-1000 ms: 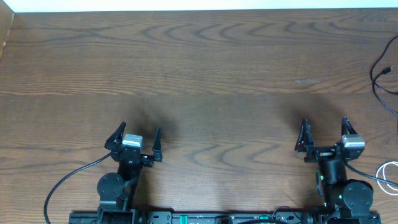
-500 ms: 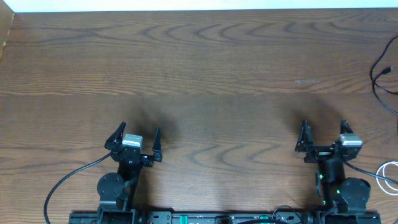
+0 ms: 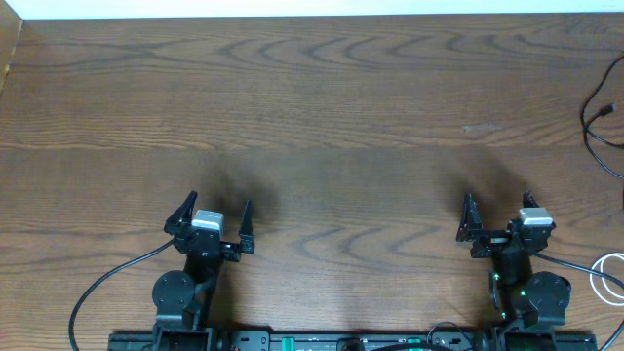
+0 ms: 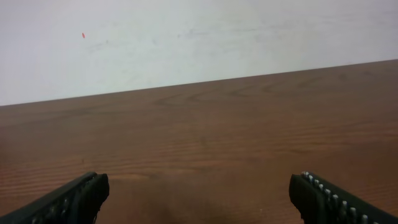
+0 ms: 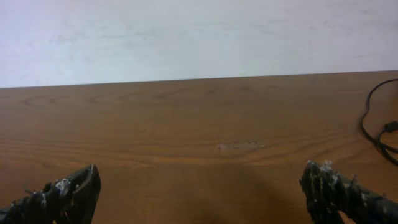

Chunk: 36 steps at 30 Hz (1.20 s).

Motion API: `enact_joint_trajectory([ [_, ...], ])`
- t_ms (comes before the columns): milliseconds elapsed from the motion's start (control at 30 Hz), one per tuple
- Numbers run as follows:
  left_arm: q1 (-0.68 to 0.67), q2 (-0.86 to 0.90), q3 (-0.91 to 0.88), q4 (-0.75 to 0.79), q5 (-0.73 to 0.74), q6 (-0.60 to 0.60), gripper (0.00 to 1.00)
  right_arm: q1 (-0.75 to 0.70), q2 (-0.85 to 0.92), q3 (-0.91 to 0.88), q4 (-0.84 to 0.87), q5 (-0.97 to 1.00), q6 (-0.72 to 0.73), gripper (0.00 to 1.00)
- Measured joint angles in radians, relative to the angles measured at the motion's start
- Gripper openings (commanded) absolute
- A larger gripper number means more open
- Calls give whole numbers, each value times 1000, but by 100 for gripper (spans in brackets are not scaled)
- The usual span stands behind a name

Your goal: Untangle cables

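A thin black cable (image 3: 593, 117) loops in at the table's far right edge; the right wrist view shows the black cable (image 5: 368, 121) at its right border. A white cable (image 3: 610, 273) curls at the right edge near the right arm's base. My left gripper (image 3: 217, 208) stands open near the front of the table, with nothing between its fingers (image 4: 71, 200). My right gripper (image 3: 498, 203) is open too, left of both cables and apart from them. Bare wood lies between its fingertips (image 5: 339, 190). The rest of the cables runs out of view.
A thicker black wire (image 3: 102, 285) runs from the left gripper across the front left. A pale scuff (image 3: 481, 127) marks the wood ahead of the right gripper. The table (image 3: 312, 97) ends at a white wall at the back.
My right gripper has shifted slightly left and back toward its base, still open. The left arm has not moved.
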Motion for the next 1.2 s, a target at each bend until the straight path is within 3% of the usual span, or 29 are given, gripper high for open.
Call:
enact_joint_trajectory([
  [1200,0,0,0,0,0,0,98,0,0,0,-1,7,18,99],
])
